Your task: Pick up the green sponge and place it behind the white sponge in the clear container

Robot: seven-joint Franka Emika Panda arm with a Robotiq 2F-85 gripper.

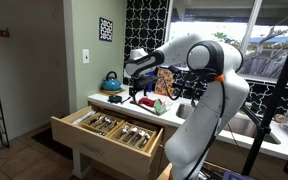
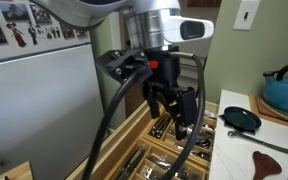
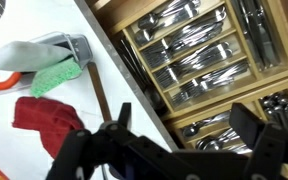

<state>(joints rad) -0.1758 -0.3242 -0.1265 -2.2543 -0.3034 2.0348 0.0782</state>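
Note:
The green sponge [image 3: 56, 78] is a small bright green block lying on the white counter in the wrist view. It touches a clear container [image 3: 76, 47] that holds a pale whitish sponge [image 3: 24, 56]. My gripper [image 3: 189, 132] is open and empty. It hangs over the counter's edge and the open cutlery drawer [image 3: 199, 60], well apart from the green sponge. The gripper also shows in both exterior views [image 2: 180, 118] [image 1: 134, 86], above the drawer.
A red cloth [image 3: 46, 122] lies beside the green sponge, and a wooden handle [image 3: 97, 90] runs along the counter edge. A teal kettle [image 2: 286, 92], a small black pan [image 2: 242, 118] and a wooden spoon [image 2: 274, 165] sit on the counter. The drawer [image 1: 112, 128] juts out.

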